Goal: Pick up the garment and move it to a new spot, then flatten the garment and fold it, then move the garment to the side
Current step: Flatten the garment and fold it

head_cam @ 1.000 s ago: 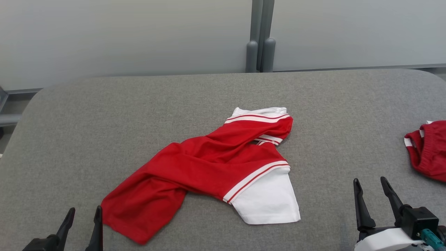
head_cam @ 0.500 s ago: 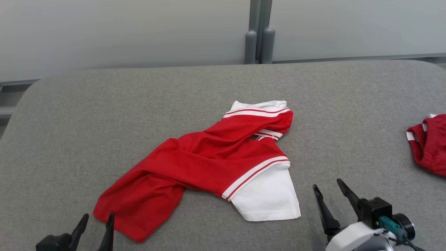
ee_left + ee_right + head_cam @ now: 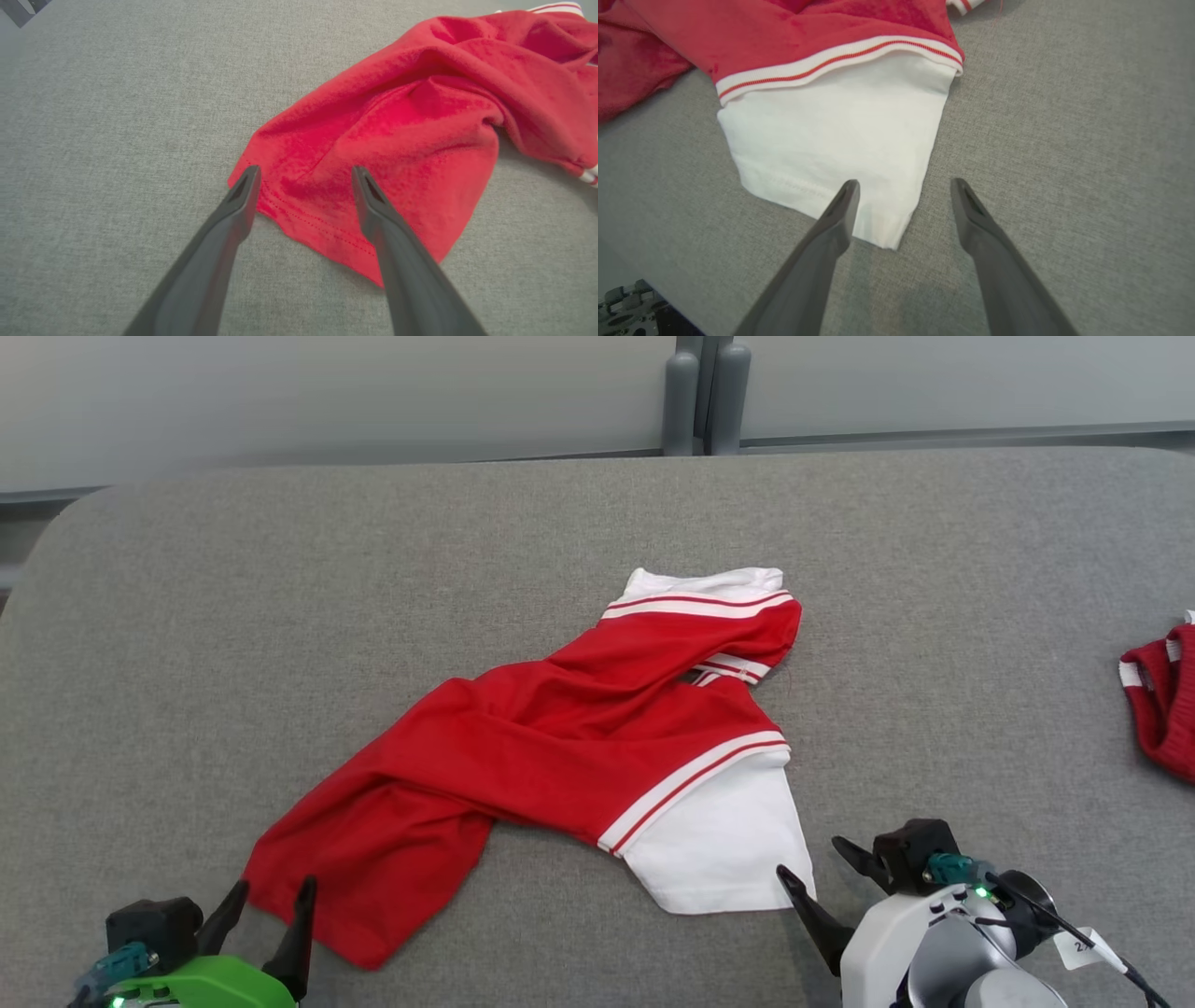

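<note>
on one table [image 3: 280,616]: garment [image 3: 560,756], second garment [image 3: 1162,700]; left tool [image 3: 277,883], right tool [image 3: 808,856], both agape.

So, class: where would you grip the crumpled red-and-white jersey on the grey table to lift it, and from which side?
Probably two near corners, approached from the robot's side: the red hem corner of the jersey, lying flat between the open left jaws, and the free corner of the white sleeve, between the open right jaws. Both edges lie flat, unlike the twisted middle.
</note>
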You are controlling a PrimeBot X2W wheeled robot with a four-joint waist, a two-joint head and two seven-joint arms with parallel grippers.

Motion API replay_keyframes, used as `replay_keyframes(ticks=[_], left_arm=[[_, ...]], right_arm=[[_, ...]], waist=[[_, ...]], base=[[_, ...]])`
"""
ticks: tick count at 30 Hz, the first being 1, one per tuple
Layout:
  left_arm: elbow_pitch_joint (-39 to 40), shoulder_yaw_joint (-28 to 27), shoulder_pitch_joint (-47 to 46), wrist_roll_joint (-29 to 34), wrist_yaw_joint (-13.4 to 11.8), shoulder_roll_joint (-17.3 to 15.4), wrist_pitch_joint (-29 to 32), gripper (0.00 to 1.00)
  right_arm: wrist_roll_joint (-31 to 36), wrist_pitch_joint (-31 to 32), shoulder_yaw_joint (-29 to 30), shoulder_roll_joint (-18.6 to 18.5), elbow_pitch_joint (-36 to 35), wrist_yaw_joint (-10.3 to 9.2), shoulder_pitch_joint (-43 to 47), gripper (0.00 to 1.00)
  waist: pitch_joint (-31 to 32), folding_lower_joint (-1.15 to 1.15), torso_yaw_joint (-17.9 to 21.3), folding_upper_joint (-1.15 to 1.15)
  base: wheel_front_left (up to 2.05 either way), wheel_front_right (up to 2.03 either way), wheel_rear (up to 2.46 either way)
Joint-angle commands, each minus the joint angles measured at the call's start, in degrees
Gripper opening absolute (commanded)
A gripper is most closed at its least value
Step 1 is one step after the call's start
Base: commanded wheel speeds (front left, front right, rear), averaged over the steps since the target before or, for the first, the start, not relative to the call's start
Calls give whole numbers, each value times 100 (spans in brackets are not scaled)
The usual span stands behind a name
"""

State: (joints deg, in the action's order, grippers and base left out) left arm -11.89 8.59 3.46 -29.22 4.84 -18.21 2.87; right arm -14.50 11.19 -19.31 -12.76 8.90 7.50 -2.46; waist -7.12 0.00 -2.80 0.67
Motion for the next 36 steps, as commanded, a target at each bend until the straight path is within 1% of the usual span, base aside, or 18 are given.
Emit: replay_keyframes(ticks=[1,6,10,12,13,14,15,16,17,18,23,24,25,26,27,28,36], left_arm=[[41,-29,-101,-51,-52,-36,43,100],[171,-63,-210,-105,-144,-30,136,100],[151,-46,-321,-116,-150,-28,144,100],[87,-49,-374,-69,-199,-48,136,100],[11,-35,-421,-59,-200,-46,147,100],[-33,-30,-441,-80,-211,-39,174,100],[-75,-8,-460,-65,-200,-56,187,100],[-125,-1,-465,-64,-198,-61,208,100],[-179,18,-459,-68,-197,-67,238,100],[-221,37,-469,-73,-175,-67,251,100],[-409,114,-549,-154,-111,12,226,100],[-437,136,-561,-165,-86,30,223,81],[-452,142,-580,-181,-69,52,185,50],[-478,142,-588,-187,-68,53,171,39],[-498,147,-597,-193,-64,48,157,25],[-499,145,-616,-210,-44,53,129,0],[-270,46,-623,-337,-31,-41,83,0]], right_arm=[[-58,80,-14,-20,-66,-1,-59,100],[-11,321,2,-38,-194,-1,-158,100],[-4,510,-7,-25,-121,-1,-212,100],[-23,604,-35,-17,-62,0,-228,100],[-79,699,-85,-18,-9,0,-227,87],[-88,728,-104,-21,9,0,-230,70],[-107,739,-126,-21,27,0,-249,48],[-131,748,-148,-11,47,1,-265,36],[-135,757,-168,-5,61,1,-270,21],[-157,765,-191,5,76,0,-278,0],[-348,797,-295,15,164,0,-305,0],[-385,784,-323,14,173,1,-313,0],[-435,756,-344,9,174,1,-318,0],[-462,745,-349,4,178,1,-326,0],[-483,720,-350,-8,183,1,-336,0],[-508,680,-330,-9,178,1,-348,0],[-731,403,-119,54,91,0,-474,0]], waist=[[-134,0,-20,-67],[-420,0,-44,-67],[-591,0,-95,-67],[-639,0,-114,-67],[-672,0,-126,-67],[-686,0,-129,-67],[-694,0,-130,-67],[-694,0,-127,-67],[-699,0,-120,-67],[-704,0,-114,-67],[-687,0,-122,-67],[-681,0,-123,-67],[-672,0,-125,-67],[-662,0,-126,-67],[-652,0,-128,-67],[-646,0,-129,-67],[-645,0,-125,-67]], base=[[0,0,0],[0,0,0],[0,0,0],[0,0,0],[0,0,0],[0,0,0],[0,0,0],[0,0,0],[0,0,0],[0,0,0],[0,0,0],[0,0,0],[0,0,0],[0,0,0],[0,0,0],[0,0,0],[0,0,0]])
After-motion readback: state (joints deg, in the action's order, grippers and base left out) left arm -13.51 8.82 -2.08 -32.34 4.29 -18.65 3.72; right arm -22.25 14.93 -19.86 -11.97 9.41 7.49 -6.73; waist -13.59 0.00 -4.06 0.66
